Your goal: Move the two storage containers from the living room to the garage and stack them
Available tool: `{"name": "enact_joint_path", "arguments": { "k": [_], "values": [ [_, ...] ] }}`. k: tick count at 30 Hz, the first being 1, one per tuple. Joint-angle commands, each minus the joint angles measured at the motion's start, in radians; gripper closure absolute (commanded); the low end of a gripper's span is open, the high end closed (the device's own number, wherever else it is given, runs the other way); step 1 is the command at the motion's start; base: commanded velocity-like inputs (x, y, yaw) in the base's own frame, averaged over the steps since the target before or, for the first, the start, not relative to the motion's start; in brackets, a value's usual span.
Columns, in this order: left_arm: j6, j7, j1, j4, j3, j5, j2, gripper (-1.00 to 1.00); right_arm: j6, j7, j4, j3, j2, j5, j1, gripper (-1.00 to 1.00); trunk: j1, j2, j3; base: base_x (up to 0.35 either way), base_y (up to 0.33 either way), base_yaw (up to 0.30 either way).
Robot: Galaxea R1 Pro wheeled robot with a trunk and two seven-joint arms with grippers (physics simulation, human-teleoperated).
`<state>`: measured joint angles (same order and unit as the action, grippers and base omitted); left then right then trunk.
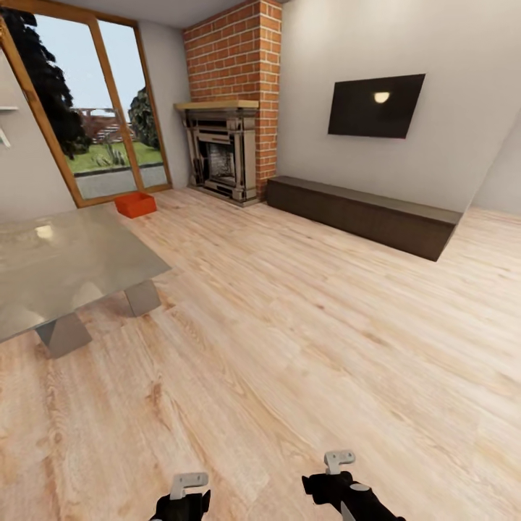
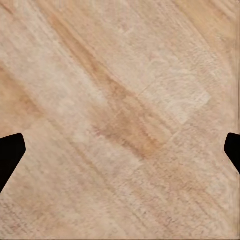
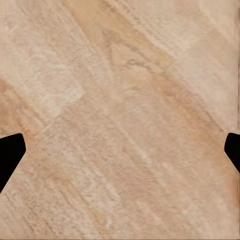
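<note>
I am in the living room with its light wood plank flooring (image 1: 289, 325). One orange-red open-topped storage container (image 1: 135, 204) sits on the planks far ahead to the left, by the glass door. The garage is out of view. My left gripper (image 1: 182, 498) and right gripper (image 1: 340, 477) hang low at the near edge of the head view, far from the container. In the left wrist view the left gripper (image 2: 120, 155) is open, with black fingertips (image 2: 10, 155) wide apart over bare planks. The right gripper (image 3: 120, 155) is open the same way, holding nothing.
A grey low table (image 1: 65, 260) stands at the left, between me and the container. A red brick fireplace (image 1: 231, 137), a black wall TV (image 1: 375, 106) and a long dark-brown cabinet (image 1: 362, 213) line the far wall. A wood-framed glass door (image 1: 94, 123) fills the left corner.
</note>
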<state>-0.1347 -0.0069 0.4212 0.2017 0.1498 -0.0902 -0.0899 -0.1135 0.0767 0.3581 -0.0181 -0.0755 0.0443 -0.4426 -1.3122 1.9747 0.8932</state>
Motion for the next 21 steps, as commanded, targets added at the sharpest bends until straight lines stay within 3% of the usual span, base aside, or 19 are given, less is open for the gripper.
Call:
{"name": "enact_joint_path", "arguments": {
  "k": [1,21],
  "values": [
    [-0.003,-0.001,0.001,-0.001,0.008,-0.009,-0.001,-1.0,-0.006,0.002,0.002,-0.002,0.0,0.005,0.0,-1.0,0.0,0.0,0.002,0.273,-0.249,0.148],
    [-0.003,-0.001,0.001,-0.001,0.008,-0.009,-0.001,-1.0,-0.006,0.001,0.002,-0.002,0.0,0.005,0.001,-1.0,0.0,0.0,0.018,0.273,-0.249,0.148]
  ]
}}
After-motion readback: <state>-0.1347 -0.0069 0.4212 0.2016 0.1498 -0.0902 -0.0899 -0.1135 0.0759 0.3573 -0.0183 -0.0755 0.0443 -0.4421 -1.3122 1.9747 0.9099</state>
